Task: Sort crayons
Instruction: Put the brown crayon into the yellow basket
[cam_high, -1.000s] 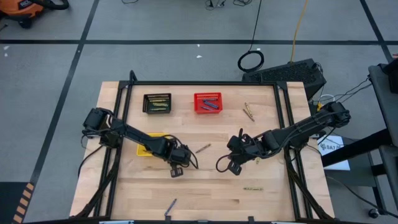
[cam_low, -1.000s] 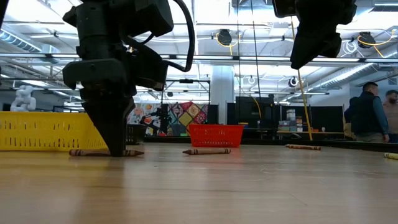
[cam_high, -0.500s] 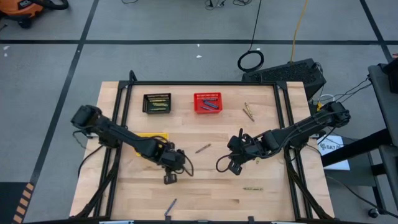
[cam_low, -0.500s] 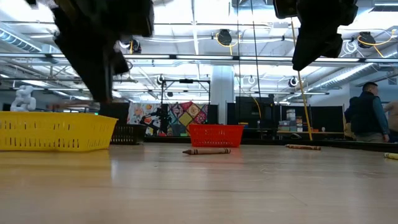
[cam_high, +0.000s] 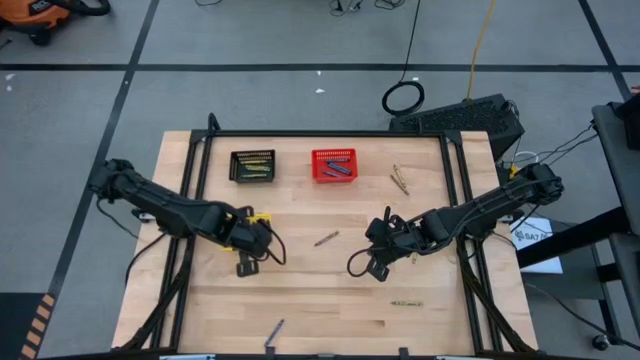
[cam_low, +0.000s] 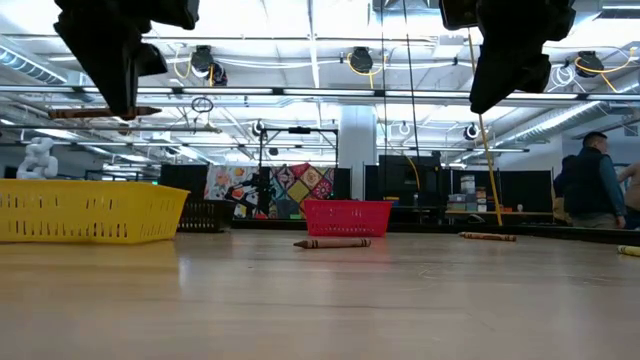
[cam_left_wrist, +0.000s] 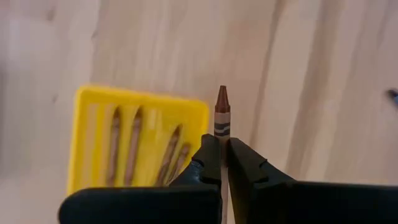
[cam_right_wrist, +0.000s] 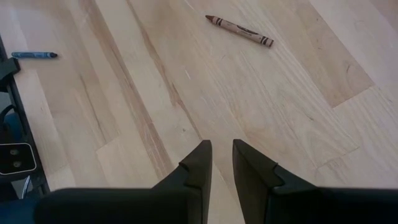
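Note:
My left gripper (cam_high: 243, 266) hangs high over the table beside the yellow basket (cam_left_wrist: 143, 94), shut on a brown crayon (cam_low: 100, 113). Several brown crayons lie in that basket. My right gripper (cam_right_wrist: 222, 155) waits above the table's right half (cam_high: 378, 268), its fingers a narrow gap apart with nothing between them. A brown crayon (cam_high: 326, 238) lies flat on the wood at the table's middle. A blue crayon (cam_high: 274, 328) lies by the near edge, and a yellow-green one (cam_high: 406, 303) lies near right. My left gripper pinches the brown crayon between its two fingers, nearer its pointed end. The pointed end (cam_left_wrist: 222, 98) sticks out past the fingertips. The fingers come steeply from above and lie across the crayon. The crayon hangs level, lifted clear of the table.
A black basket (cam_high: 253, 165) with yellow-green crayons and a red basket (cam_high: 334, 164) with blue ones stand at the far edge. Two brown crayons (cam_high: 400, 179) lie at the far right. People stand in the room beyond the table (cam_low: 590, 185).
My left gripper has risen from the table with the brown crayon and gone toward the table's left edge, to beside the yellow basket. The crayon is lifted clear and stays level.

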